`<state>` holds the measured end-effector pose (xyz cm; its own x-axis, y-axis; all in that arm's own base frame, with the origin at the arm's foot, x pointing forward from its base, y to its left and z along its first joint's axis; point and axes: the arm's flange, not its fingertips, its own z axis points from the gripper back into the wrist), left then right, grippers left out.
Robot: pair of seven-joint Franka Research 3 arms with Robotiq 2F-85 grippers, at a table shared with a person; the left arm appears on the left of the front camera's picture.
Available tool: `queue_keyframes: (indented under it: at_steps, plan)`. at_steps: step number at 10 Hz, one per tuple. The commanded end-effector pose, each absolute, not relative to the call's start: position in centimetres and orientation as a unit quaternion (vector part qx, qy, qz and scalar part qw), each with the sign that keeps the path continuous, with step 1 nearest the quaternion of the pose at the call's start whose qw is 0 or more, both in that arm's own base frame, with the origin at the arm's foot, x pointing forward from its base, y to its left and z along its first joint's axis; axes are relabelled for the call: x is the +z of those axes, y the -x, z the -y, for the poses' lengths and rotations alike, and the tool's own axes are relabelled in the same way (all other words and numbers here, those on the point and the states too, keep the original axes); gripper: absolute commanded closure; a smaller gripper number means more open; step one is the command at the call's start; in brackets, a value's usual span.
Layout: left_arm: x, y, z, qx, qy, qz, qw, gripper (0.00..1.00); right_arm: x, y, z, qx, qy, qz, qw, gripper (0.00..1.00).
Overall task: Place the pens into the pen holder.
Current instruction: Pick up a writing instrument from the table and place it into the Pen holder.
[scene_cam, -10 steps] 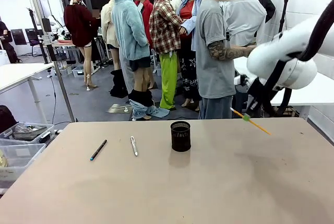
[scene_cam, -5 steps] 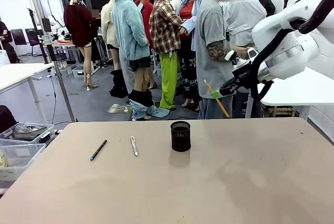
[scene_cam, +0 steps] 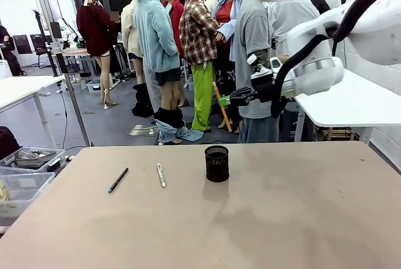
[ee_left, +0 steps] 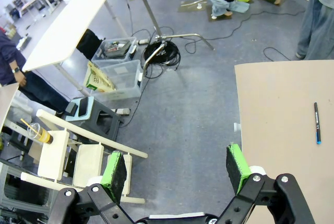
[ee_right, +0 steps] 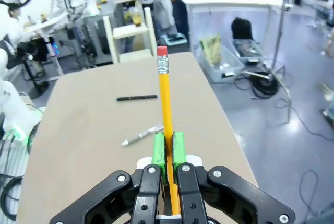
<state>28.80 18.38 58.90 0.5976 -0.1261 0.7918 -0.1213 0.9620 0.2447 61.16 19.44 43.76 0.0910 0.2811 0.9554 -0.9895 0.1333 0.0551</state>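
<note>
The black mesh pen holder (scene_cam: 217, 163) stands upright near the table's middle. To its left lie a silver-white pen (scene_cam: 161, 175) and a dark pen with a teal tip (scene_cam: 118, 180). My right gripper (scene_cam: 224, 101) hangs high above and behind the holder, shut on an orange pen (scene_cam: 223, 111) that slants down to the right. The right wrist view has this orange pen (ee_right: 166, 93), red eraser up, between the shut right gripper (ee_right: 168, 151), with the dark pen (ee_right: 136, 97) and silver pen (ee_right: 142, 136) below. My left gripper (ee_left: 176, 167) is open over the floor beside the table (ee_left: 282, 109), near the dark pen (ee_left: 317, 123).
A person (scene_cam: 257, 62) stands just past the table's far edge, behind my right arm. Clear storage bins (scene_cam: 25, 168) sit on the floor at the left, and a white table (scene_cam: 351, 103) stands to the right. Chairs and bins (ee_left: 112, 75) lie below my left gripper.
My right arm has swung left and upward with the orange pen, from over the table's right side to above and behind the holder. The pens on the table have not moved.
</note>
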Motion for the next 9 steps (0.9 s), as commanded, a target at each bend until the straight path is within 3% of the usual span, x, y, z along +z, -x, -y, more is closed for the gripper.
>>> queue_keyframes:
  at_steps: [1,5,9]
  plan:
    - [58.9,-28.9,-18.4,0.001,-0.141,0.451,0.882,0.0,43.0,-62.6,-21.1,0.527,-0.444,0.406,0.6,1.0]
    - [58.9,-28.9,-18.4,0.001,-0.141,0.451,0.882,0.0,41.0,-61.8,-22.7,0.537,-0.507,0.357,0.572,1.0]
    - [58.9,-28.9,-18.4,0.001,-0.141,0.451,0.882,0.0,39.4,-61.0,-22.7,0.553,-0.494,0.348,0.573,1.0]
